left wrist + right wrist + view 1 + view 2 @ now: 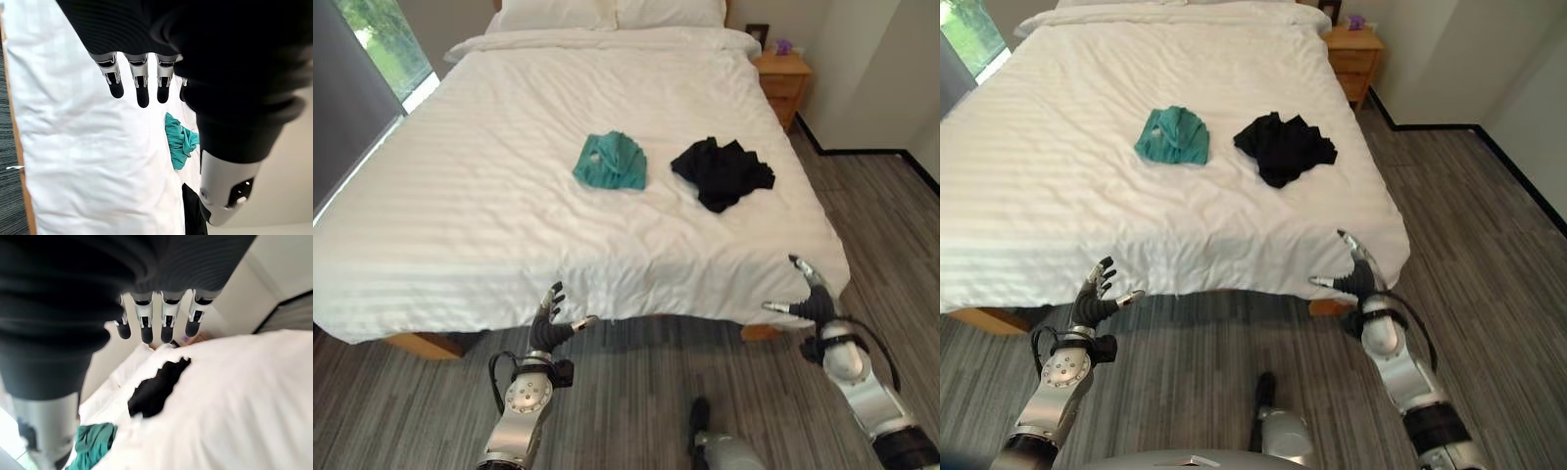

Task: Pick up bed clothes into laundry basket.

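Left hand: the left hand [548, 328] hangs at the foot edge of the bed [489, 245], fingers straight and spread, holding nothing.
Right hand: the right hand [811, 299] hangs off the bed's near right corner, fingers relaxed and apart, empty too.
Teal shirt: the teal shirt [610, 162] lies crumpled near the middle of the bed, well apart from both hands.
Black clothes: the black clothes [722, 171] lie in a loose heap just beside the teal shirt, on its right, not touching it.
Basket: I cannot tell where it stands.
Risk, reach: both garments sit far in from the bed edge; a grab from here likely falls short, or forces a deep lean over the mattress.
Risk, sheet: the white cover is soft and wrinkled under the clothes; curling fingers may pinch it along with the cloth and drag it.
Risk, partial hold: the black heap has loose folds and trailing ends; a pinch on one fold may leave the rest hanging or slipping.
Look of the clothes: both soft, limp, bunched; the teal one is compact, the black one sprawls wider.
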You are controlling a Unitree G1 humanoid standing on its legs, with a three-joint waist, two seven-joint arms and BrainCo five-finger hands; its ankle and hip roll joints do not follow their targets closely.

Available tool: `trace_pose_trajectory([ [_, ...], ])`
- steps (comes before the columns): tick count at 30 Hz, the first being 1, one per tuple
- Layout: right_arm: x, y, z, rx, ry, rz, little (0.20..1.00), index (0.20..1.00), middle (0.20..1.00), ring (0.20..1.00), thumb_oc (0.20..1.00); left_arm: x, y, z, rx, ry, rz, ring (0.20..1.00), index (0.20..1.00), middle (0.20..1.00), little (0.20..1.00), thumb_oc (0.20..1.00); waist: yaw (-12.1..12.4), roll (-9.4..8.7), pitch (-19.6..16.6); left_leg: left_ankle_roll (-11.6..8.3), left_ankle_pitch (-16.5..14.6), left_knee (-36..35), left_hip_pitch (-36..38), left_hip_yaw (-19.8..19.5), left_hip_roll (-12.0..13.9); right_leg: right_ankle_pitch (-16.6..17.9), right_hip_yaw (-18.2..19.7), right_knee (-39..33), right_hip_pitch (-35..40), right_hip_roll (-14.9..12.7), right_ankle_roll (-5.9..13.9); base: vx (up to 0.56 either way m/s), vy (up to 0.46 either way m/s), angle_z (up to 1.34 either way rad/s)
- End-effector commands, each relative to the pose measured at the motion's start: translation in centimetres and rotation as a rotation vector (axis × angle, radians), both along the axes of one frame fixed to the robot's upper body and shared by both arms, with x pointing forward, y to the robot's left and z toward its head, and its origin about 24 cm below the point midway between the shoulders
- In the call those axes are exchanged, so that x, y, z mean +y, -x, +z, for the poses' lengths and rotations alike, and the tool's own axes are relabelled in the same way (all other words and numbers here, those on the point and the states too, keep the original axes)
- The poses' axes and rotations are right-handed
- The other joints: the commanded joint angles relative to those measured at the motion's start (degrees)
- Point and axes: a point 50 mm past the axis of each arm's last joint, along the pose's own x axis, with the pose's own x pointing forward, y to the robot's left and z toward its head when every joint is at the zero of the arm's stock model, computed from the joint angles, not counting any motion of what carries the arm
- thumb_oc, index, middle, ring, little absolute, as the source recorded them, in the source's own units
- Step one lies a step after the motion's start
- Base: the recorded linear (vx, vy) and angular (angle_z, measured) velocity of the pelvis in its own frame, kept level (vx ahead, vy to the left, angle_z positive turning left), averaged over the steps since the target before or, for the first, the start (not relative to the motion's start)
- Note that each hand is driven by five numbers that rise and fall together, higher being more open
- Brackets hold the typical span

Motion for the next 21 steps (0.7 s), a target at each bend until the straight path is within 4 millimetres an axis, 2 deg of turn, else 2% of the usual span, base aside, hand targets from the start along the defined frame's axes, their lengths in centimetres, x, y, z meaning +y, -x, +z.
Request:
trace_pose_trajectory([
  [1,0.8,-2.0,5.4,-0.252,0.106,0.026,1.000,1.000,1.000,1.000,1.000,0.5,-1.8,4.2,-0.213,-0.029,-0.020,1.000,1.000,1.000,1.000,1.000,1.62,-2.25,3.16,-3.50,3.12,17.37,-8.39,-0.74,-2.10,-3.72,-0.93,-0.11,6.40,-4.77,5.00,0.22,-0.121,-0.16],
  [2,0.6,-2.4,5.7,-0.260,0.122,0.011,1.000,1.000,1.000,1.000,1.000,0.4,-1.9,4.1,-0.212,-0.025,-0.017,1.000,1.000,1.000,1.000,1.000,2.50,-3.00,3.76,-3.66,3.32,21.16,-11.52,-0.79,-1.70,-4.54,-0.93,-0.11,7.34,-5.13,4.68,0.27,-0.110,-0.34],
  [4,-0.1,-2.9,6.2,-0.269,0.146,-0.026,1.000,1.000,1.000,1.000,1.000,0.4,-1.8,3.9,-0.204,-0.010,-0.014,1.000,1.000,1.000,1.000,1.000,3.80,-3.92,4.27,-2.43,2.17,20.70,-15.95,1.11,0.40,-5.73,-1.06,-0.11,8.80,-5.71,4.90,0.32,-0.034,-0.19],
  [5,-0.3,-3.2,6.2,-0.262,0.154,-0.039,1.000,1.000,1.000,1.000,1.000,0.4,-1.7,3.8,-0.201,0.001,-0.011,1.000,1.000,1.000,1.000,1.000,4.33,-3.39,4.34,-1.83,1.31,17.06,-16.50,2.26,1.87,-6.37,-0.98,-0.11,9.26,-5.31,5.39,0.33,0.067,0.03],
  [6,-0.8,-3.4,6.0,-0.242,0.169,-0.061,1.000,1.000,1.000,1.000,1.000,0.4,-1.4,3.7,-0.196,0.017,-0.010,1.000,1.000,1.000,1.000,1.000,5.08,-3.35,4.19,-0.82,0.76,11.87,-16.51,3.83,1.82,-7.05,-0.35,-0.11,9.82,-5.41,5.94,0.35,0.139,-0.02],
  [7,-1.1,-3.6,6.2,-0.237,0.207,-0.068,1.000,1.000,1.000,1.000,1.000,0.7,-1.0,3.4,-0.180,0.018,-0.007,1.000,1.000,1.000,1.000,1.000,5.75,-2.78,3.90,-0.15,1.65,4.79,-16.08,4.35,0.75,-7.61,0.32,-0.11,9.95,-4.94,6.44,0.36,0.216,-0.17],
  [9,-2.1,-4.2,7.3,-0.247,0.294,-0.083,1.000,1.000,1.000,1.000,1.000,1.1,-0.1,3.1,-0.163,0.005,0.002,1.000,1.000,1.000,1.000,1.000,7.01,-0.88,3.09,0.06,6.04,-8.93,-15.54,4.02,-0.05,-8.93,0.98,-0.11,10.82,-3.91,7.77,0.33,0.219,-0.17],
  [11,-2.6,-4.5,7.8,-0.239,0.345,-0.090,1.000,1.000,1.000,1.000,1.000,1.1,0.2,2.8,-0.152,0.021,-0.010,1.000,1.000,1.000,1.000,1.000,7.26,-0.60,2.73,0.03,7.34,-12.05,-14.22,4.24,-0.64,-9.58,0.95,-0.11,11.81,-3.92,7.77,0.23,0.113,-0.27],
  [12,-3.7,-4.6,7.5,-0.196,0.376,-0.122,1.000,1.000,1.000,1.000,1.000,1.1,0.5,2.4,-0.117,0.011,-0.028,1.000,1.000,1.000,1.000,1.000,6.97,0.00,1.74,0.94,7.49,-16.33,-11.58,5.08,-0.98,-9.76,0.27,-0.11,12.19,-3.29,8.00,0.26,0.122,-0.20],
  [15,-3.7,-5.5,7.2,-0.150,0.372,-0.128,1.000,1.000,1.000,1.000,1.000,1.2,0.5,2.4,-0.095,-0.008,-0.072,1.000,1.000,1.000,1.000,1.000,7.19,-1.39,0.74,1.89,5.72,-16.49,-10.03,4.87,-2.60,-8.61,0.44,1.32,13.82,-3.38,8.01,0.25,0.091,0.10],
  [16,-3.7,-5.9,6.7,-0.117,0.380,-0.123,1.000,1.000,1.000,1.000,1.000,1.1,0.5,2.3,-0.087,-0.013,-0.092,1.000,1.000,1.000,1.000,1.000,7.62,-1.70,0.97,2.49,4.97,-16.49,-9.79,4.73,-3.03,-8.79,0.60,4.80,12.68,-3.55,8.30,0.17,0.095,0.14],
  [17,-3.4,-7.0,6.2,-0.074,0.386,-0.128,1.000,1.000,1.000,1.000,1.000,1.0,0.1,2.8,-0.095,-0.034,-0.123,1.000,1.000,1.000,1.000,1.000,7.90,-2.01,2.63,3.19,4.47,-16.49,-9.42,5.01,-2.97,-7.06,2.65,15.28,6.23,-4.42,9.83,0.12,0.067,0.03],
  [18,-3.0,-7.6,5.8,-0.050,0.379,-0.128,1.000,1.000,1.000,1.000,1.000,1.1,-0.1,2.8,-0.096,-0.045,-0.127,1.000,1.000,1.000,1.000,1.000,7.94,-1.90,3.45,3.27,4.23,-16.49,-9.56,5.26,-2.70,-6.15,3.44,18.33,2.47,-4.88,10.40,0.09,0.024,0.04],
  [20,-2.9,-8.4,4.2,0.037,0.373,-0.149,1.000,1.000,1.000,1.000,1.000,0.8,-0.6,2.9,-0.097,-0.022,-0.151,1.000,1.000,1.000,1.000,1.000,8.19,-1.33,4.06,2.57,4.48,-16.49,-10.51,4.73,-2.48,-6.67,3.04,12.70,0.78,-5.13,9.54,0.08,-0.067,0.00],
  [21,-3.5,-8.2,3.0,0.103,0.365,-0.174,1.000,1.000,1.000,1.000,1.000,1.2,-0.7,2.5,-0.077,-0.030,-0.134,1.000,1.000,1.000,1.000,1.000,8.03,-1.23,4.39,2.30,4.43,-16.49,-11.02,4.48,-2.35,-6.34,2.88,10.24,0.46,-4.92,9.23,0.06,-0.058,0.04],
])
